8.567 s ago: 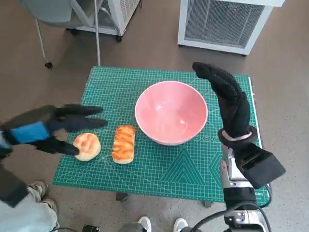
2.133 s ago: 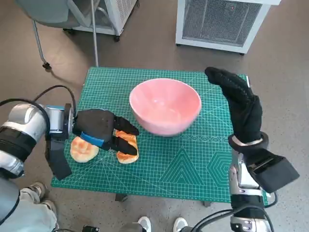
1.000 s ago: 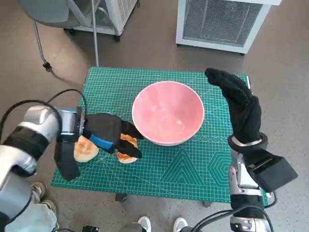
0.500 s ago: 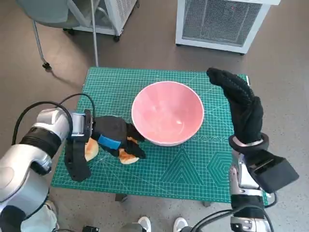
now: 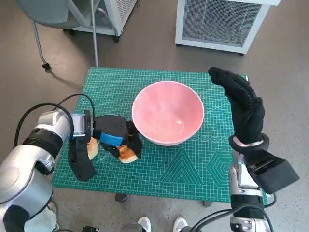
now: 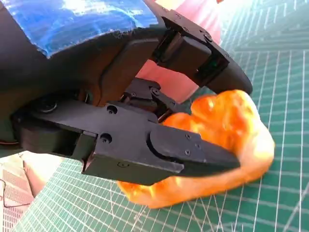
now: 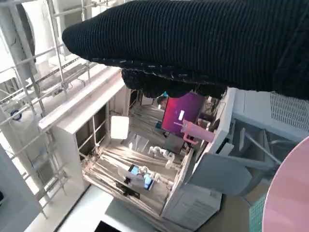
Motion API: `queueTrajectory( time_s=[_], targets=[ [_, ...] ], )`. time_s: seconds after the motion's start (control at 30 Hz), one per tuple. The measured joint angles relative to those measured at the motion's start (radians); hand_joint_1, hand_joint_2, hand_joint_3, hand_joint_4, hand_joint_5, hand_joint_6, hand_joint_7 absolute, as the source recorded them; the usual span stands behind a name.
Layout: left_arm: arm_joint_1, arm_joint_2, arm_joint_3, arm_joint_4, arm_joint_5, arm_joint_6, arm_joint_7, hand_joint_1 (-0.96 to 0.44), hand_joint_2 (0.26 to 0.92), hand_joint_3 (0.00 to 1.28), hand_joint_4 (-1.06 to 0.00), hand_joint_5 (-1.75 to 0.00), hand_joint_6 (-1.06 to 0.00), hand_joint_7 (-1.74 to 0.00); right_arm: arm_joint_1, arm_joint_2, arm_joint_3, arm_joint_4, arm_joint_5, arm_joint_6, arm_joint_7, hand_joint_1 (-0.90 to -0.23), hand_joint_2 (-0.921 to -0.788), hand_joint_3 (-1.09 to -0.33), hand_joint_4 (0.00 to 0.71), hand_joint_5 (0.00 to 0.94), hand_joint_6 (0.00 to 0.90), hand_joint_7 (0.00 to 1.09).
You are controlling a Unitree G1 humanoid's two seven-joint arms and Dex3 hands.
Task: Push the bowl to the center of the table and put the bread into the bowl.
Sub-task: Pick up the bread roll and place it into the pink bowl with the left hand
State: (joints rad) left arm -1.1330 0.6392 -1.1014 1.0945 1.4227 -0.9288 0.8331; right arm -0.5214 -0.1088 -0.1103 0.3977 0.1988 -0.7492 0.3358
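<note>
The pink bowl [image 5: 167,112] stands near the middle of the green cutting mat [image 5: 193,164]. Just off its near-left side my left hand [image 5: 116,137] grips the long orange bread roll [image 5: 127,153], which lies low on the mat. In the left wrist view the black fingers [image 6: 183,150] wrap over and under the roll [image 6: 231,125], with the bowl's wall [image 6: 207,19] close behind. A round bun [image 5: 92,149] lies partly hidden behind that hand. My right hand [image 5: 243,104] is raised and open, holding nothing, beside the bowl's right side; its glove [image 7: 193,43] fills the right wrist view above the bowl's rim [image 7: 292,203].
The mat covers the small table, whose near edge runs just below my left hand. A white vented unit [image 5: 219,21] and a chair leg [image 5: 94,34] stand on the floor beyond the far edge. A person's shoes [image 5: 145,224] show at the near edge.
My left hand came down over the long roll and its fingers have curled tighter round it beside the bowl. The bowl and my right hand have hardly moved.
</note>
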Motion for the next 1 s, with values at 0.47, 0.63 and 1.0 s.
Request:
queueTrajectory(
  time_s=[0.47, 0.63, 1.0],
  targets=[
    [0.046, 0.164, 0.087, -0.142, -0.09, -0.077, -0.085, 0.0, 0.917, 0.0, -0.75, -0.94, -0.75, -1.2, 0.0, 0.001, 0.005, 0.017, 0.0, -0.002, 0.0, -0.656, -0.921, -0.818, 0.246, 0.006, -0.001, 0.68],
    [0.063, 0.238, 0.161, -0.228, -0.152, -0.131, -0.126, 0.0, 0.917, 0.0, -0.75, -0.94, -0.75, -1.19, -0.001, 0.002, 0.008, 0.022, 0.001, -0.002, 0.001, -0.657, -0.921, -0.817, 0.246, 0.006, -0.001, 0.68],
    [0.137, 0.383, 0.383, -0.416, -0.334, -0.244, -0.244, 0.0, 0.913, 0.02, -0.73, -0.98, -0.74, -1.18, -0.002, 0.004, 0.012, 0.032, 0.001, -0.005, 0.003, -0.658, -0.921, -0.814, 0.248, 0.007, -0.001, 0.68]
  ],
)
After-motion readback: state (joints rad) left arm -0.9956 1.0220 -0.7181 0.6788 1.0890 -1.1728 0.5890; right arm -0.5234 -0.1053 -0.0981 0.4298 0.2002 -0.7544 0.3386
